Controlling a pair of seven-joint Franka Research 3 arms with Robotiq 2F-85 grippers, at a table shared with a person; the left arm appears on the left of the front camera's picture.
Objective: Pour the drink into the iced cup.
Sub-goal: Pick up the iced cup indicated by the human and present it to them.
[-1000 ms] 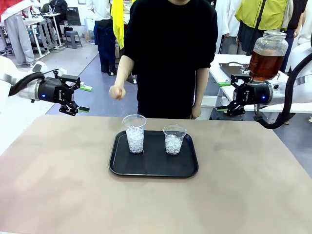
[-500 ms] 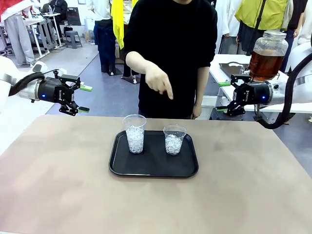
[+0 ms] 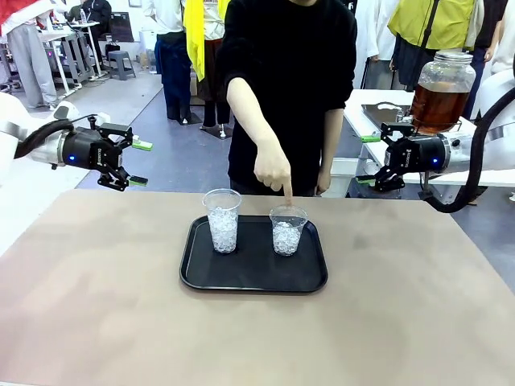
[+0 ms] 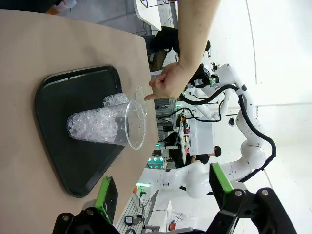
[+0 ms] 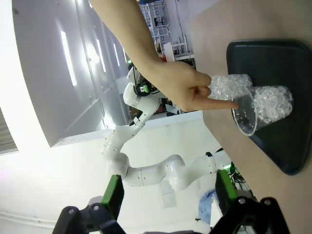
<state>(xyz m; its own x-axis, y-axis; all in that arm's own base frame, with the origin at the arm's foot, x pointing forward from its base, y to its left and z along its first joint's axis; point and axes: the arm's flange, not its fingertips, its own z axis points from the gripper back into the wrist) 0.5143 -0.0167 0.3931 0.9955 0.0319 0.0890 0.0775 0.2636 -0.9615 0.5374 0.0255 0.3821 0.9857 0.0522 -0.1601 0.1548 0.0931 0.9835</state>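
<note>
The left gripper and right gripper hang wide open, holding nothing. On the tray, the person's hand points at the shorter iced cup. I fear the drink could go by mistake into the taller cup just beside it.

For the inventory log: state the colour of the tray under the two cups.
Black tray, clearest in the front view.

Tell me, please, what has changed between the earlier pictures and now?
The person's hand came down from a raised fist and moved toward the robot's right. It now points one finger at the rim of the shorter iced cup. Nothing was taken or let go. The taller iced cup, the tray, the left gripper and the right gripper, both open, stayed in place.
</note>
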